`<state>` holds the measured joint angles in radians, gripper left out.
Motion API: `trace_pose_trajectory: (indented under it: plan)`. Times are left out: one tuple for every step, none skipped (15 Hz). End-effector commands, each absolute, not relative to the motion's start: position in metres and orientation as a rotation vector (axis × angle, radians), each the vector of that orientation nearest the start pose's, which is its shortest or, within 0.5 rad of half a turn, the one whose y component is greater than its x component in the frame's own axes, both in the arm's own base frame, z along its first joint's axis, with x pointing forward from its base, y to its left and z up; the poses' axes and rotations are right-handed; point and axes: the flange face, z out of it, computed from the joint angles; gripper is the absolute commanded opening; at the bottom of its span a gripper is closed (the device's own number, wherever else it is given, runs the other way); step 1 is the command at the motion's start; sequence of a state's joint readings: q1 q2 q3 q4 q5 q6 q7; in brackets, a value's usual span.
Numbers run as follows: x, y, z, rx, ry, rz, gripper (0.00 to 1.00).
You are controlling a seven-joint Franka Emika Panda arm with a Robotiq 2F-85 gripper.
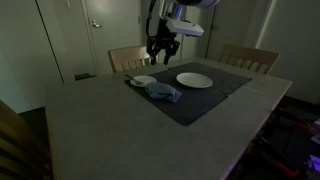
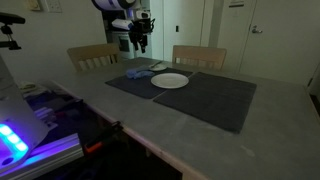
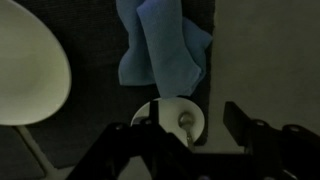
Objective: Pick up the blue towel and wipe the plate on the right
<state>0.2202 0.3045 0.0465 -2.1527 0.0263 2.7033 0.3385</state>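
The gripper (image 1: 162,47) hangs above the mat (image 1: 212,100), jaws wide and empty; the blue towel (image 3: 160,45) lies beside a small saucer (image 3: 178,115), near the white plate (image 1: 194,79). Descending off-centre would likely knock the saucer or pinch only a loose fold.

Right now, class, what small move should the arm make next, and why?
Probably lower the open hand towards the blue towel. The hand hangs empty above the dark mat, and the towel lies bunched beside the plate, not yet grasped. Wiping cannot start without it.
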Motion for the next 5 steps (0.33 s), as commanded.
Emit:
trace_pose_trajectory:
  plan:
    - [0.57,0.154,0.318,-3.025,0.09,-0.395,0.98]
    - [0.571,0.154,0.324,-3.026,0.091,-0.382,1.0]
    - [0.571,0.155,0.327,-3.026,0.101,-0.375,1.0]
    - [0.57,0.155,0.328,-3.027,0.095,-0.36,1.0]
    - [0.57,0.155,0.329,-3.025,0.086,-0.346,1.0]
